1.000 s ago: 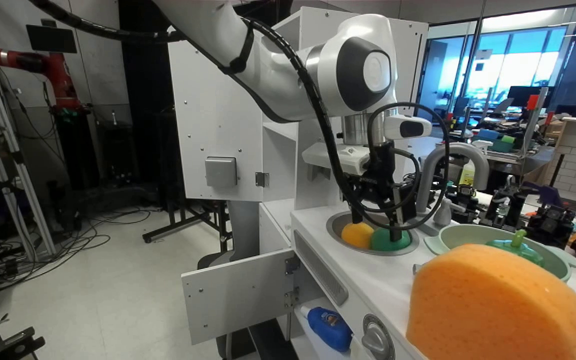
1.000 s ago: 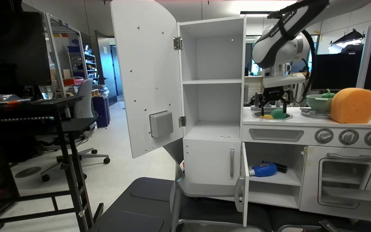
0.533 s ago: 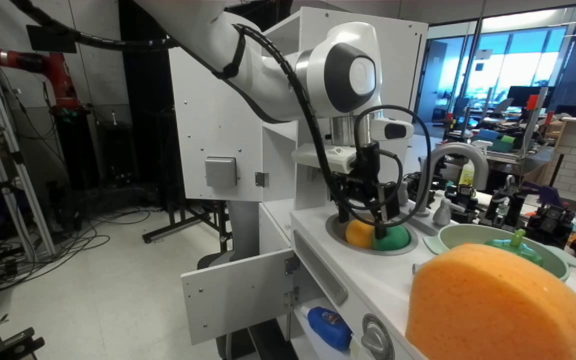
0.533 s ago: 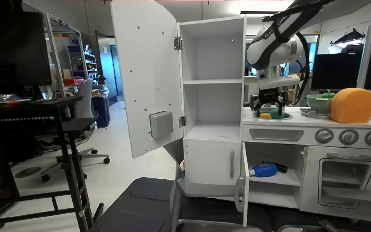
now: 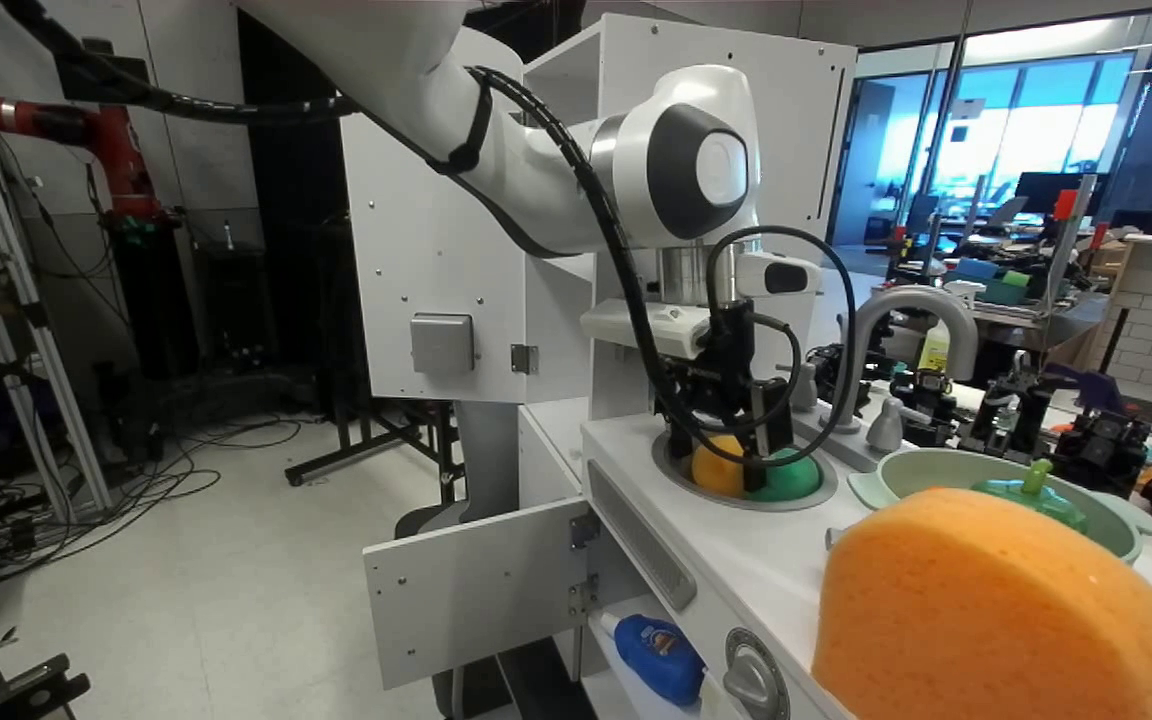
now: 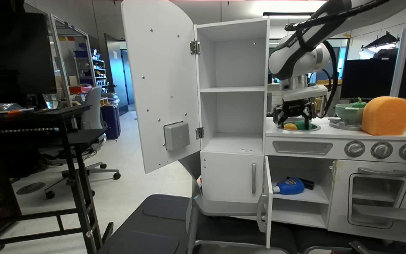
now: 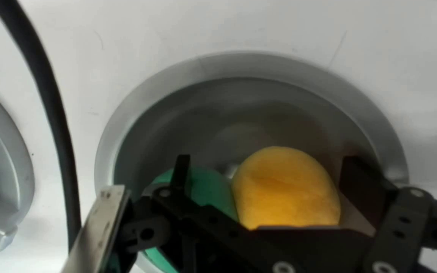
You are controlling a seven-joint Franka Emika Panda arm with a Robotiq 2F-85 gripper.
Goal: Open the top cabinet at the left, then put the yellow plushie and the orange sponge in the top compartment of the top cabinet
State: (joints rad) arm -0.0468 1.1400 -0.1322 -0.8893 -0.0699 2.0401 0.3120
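Where a round grey sink (image 7: 249, 63) is set into the white desk (image 5: 766, 560), the yellow plushie (image 7: 285, 189) and a green ball (image 7: 214, 185) are contained side by side. The tool (image 7: 267, 163) is pointed downward at the sink, its fingers (image 7: 182, 170) spread apart; in the wrist view, the yellow plushie is framed between them, and the green ball is partly covered by one of them. Whether the plushie is touched by either finger cannot be told. In both exterior views, the orange sponge (image 6: 387, 116) is shown standing on the desk, rounded edge uppermost, well apart from the sink. Near it, a pale green bowl (image 6: 347, 115) is seen, in which a green piece with a stem (image 5: 1061, 505) is held. In an exterior view, the top cabinet (image 6: 240, 113) is displayed with its arch-topped door (image 6: 164, 88) swung wide, so that the top compartment (image 6: 240, 63) is exposed above a dividing shelf (image 6: 231, 89). Below the desk, a blue bottle (image 6: 289, 186) is supported in a cupboard (image 6: 298, 165) whose lower door (image 5: 481, 590) is turned outward.
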